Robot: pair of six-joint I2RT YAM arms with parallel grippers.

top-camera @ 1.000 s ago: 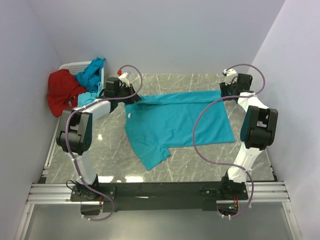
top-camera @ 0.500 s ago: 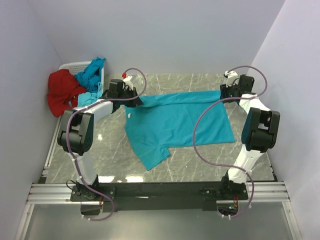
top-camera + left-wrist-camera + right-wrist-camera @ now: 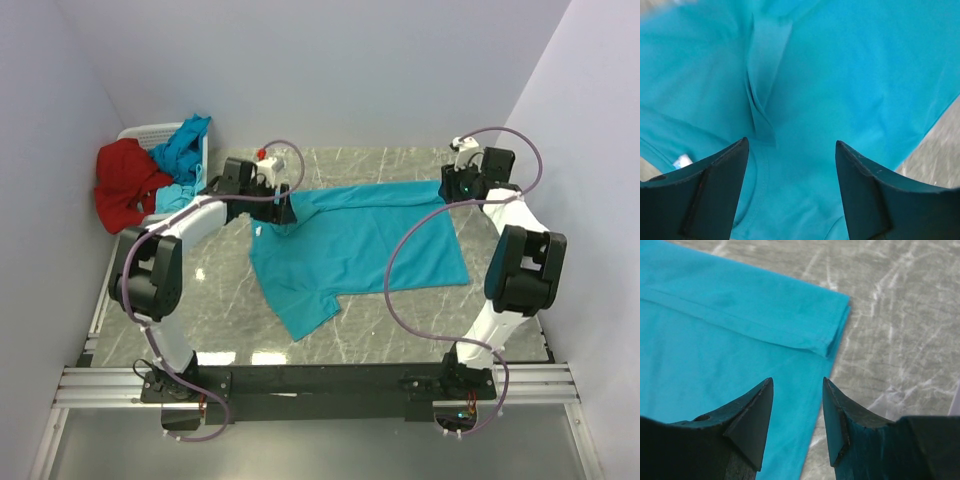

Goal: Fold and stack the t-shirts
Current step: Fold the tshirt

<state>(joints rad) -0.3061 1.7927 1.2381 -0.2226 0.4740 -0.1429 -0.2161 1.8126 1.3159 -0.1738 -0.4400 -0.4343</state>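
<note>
My left pincer (image 3: 791, 146) is springing apart, releasing the turquoise t-shirt (image 3: 365, 245); my right pincer (image 3: 797, 382) is hovering parted, empty, over its hem corner (image 3: 832, 342).

No words, numbers or signs could be read anywhere. A small white tag (image 3: 683, 160) was seen on the turquoise t-shirt (image 3: 360, 240), near its neck. It was too small and too blurred for anything on it to be made out.
</note>
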